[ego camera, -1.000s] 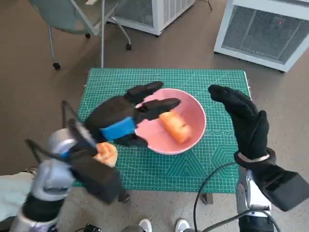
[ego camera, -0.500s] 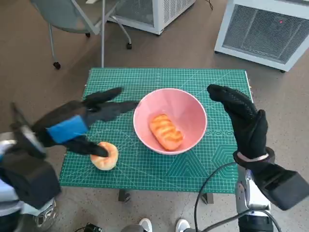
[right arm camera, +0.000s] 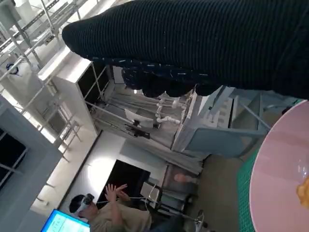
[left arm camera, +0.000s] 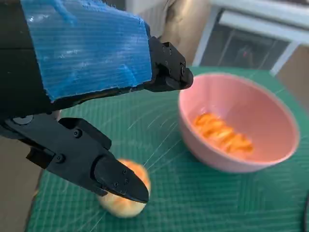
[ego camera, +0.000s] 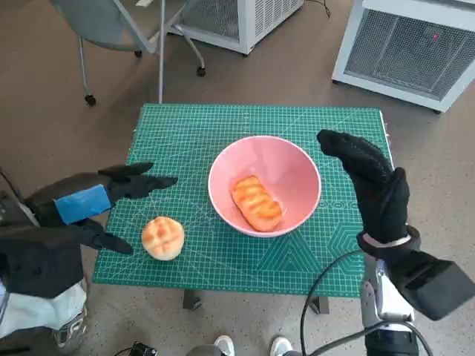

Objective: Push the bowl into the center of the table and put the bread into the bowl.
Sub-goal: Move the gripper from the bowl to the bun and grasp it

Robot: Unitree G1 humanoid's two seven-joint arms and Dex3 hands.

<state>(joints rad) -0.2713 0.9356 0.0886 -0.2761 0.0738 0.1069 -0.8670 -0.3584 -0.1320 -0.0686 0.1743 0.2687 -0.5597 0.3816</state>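
A: Any readable labels? Surface and room?

B: None legible. Green grid mat covers the surface [ego camera: 223, 126]; brown floor, chair [ego camera: 111, 22], white units behind.

A: Hands and task items?

B: My left hand [ego camera: 89, 200] is spread and empty at the left edge, beside a round bun [ego camera: 162, 237]. My right hand [ego camera: 371, 185] is spread and empty at the right edge. The bowl [ego camera: 297, 167] sits mid-surface, with the bread [ego camera: 256, 202] inside.

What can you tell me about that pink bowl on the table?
The bowl is round, plain pink and smooth, with a slight sheen like plastic or glazed ware. It stands upright near the middle of the green mat, rim up. One long bread, golden with scored ridges, lies inside on its bottom. A round bun lies on the mat beside it, apart. Neither robot hand touches it: the left and right hover at either side.
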